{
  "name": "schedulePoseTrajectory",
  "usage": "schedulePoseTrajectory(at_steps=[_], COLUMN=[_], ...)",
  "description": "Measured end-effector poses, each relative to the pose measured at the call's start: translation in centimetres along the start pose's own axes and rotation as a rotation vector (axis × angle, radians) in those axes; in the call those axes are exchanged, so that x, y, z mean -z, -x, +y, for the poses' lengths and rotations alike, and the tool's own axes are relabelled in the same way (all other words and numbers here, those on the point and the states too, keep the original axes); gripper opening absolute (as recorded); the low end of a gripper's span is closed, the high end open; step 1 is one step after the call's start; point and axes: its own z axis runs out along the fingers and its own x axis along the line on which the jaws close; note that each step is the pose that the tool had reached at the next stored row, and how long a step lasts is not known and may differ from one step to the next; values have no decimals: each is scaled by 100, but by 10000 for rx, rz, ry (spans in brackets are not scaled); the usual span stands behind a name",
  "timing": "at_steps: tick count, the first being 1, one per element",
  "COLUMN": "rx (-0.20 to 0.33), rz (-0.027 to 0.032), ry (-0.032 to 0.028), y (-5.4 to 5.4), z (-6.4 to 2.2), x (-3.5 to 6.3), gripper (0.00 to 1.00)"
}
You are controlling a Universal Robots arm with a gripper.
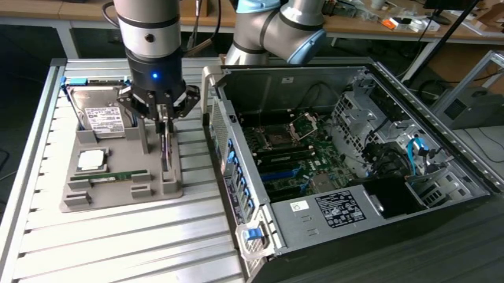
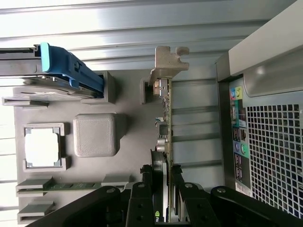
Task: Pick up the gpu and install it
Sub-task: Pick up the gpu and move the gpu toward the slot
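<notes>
While I am watching both feeds, the gpu [image 1: 164, 150] [image 2: 165, 118] is standing on its edge in the grey parts tray [image 1: 118, 197] [image 2: 128, 94], on the side nearest the open computer case [image 1: 299, 88] [image 2: 265, 142]. In the wrist view I am seeing it edge-on. Its long axis is running along the tray, roughly parallel to the case's rear panel, and its silvery bracket end is pointing toward the hard drive [image 1: 102, 118] [image 2: 71, 71] end of the tray. The gripper [image 1: 162, 121] [image 2: 163, 184] is hanging straight above the card. Its jaws are drawn in narrow, one finger sitting on each face of the board and pinching its upper edge. The card's lower edge is resting in the tray's slot. On the tray beside it, a processor [image 1: 92, 158] [image 2: 42, 146] lying flat and a green memory stick [image 1: 110, 175] [image 2: 66, 186] standing on its long edge are in their own holders.
</notes>
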Motion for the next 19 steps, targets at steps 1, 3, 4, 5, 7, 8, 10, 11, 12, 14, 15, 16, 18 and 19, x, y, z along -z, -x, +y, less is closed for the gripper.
schedulePoseTrajectory(at_steps=[1,3,4,5,7,8,10,11,12,14,15,16,18,19], rx=[0,0,0,0,0,-1,0,0,0,-1,0,-1,0,0], rz=[-1,0,-1,-1,0,0,-1,0,0,-1,0,0,0,0], ry=[1,0,0,0,0,0,0,0,0,0,0,0,0,0], y=[0,0,0,0,1,1,1,1,1,1,1,2,2,2], z=[0,1,1,1,1,1,2,2,2,2,3,3,3,3], x=[4,12,16,20,28,31,39,43,46,54,58,62,71,79], gripper=[27,27,27,27,27,27,27,27,27,27,27,27,27,27])
